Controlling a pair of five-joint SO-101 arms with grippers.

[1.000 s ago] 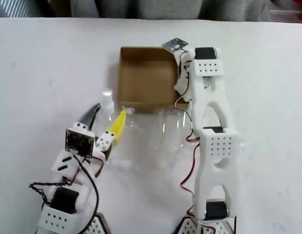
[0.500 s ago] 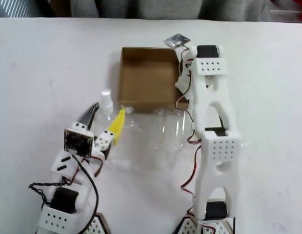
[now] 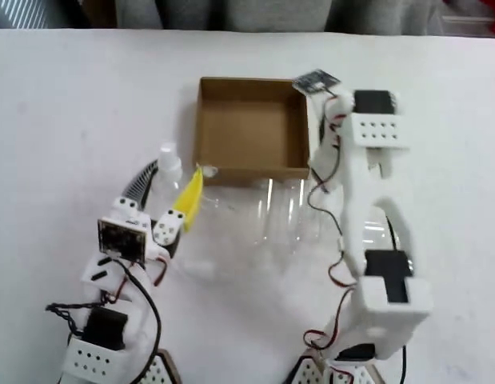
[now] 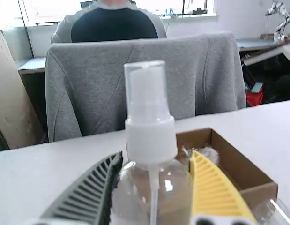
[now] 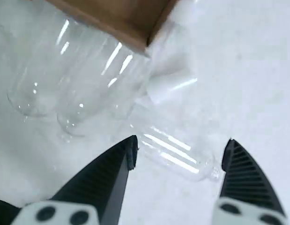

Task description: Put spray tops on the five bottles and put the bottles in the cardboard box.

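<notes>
One capped bottle (image 4: 149, 180) sits pinched in your L gripper (image 4: 156, 159) beside the cardboard box (image 3: 247, 124). R gripper (image 5: 180, 143) hangs spread over a bare bottle (image 5: 175, 153) by its corner

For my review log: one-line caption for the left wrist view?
Left gripper holds a clear bottle with white spray top, cardboard box behind.
</notes>
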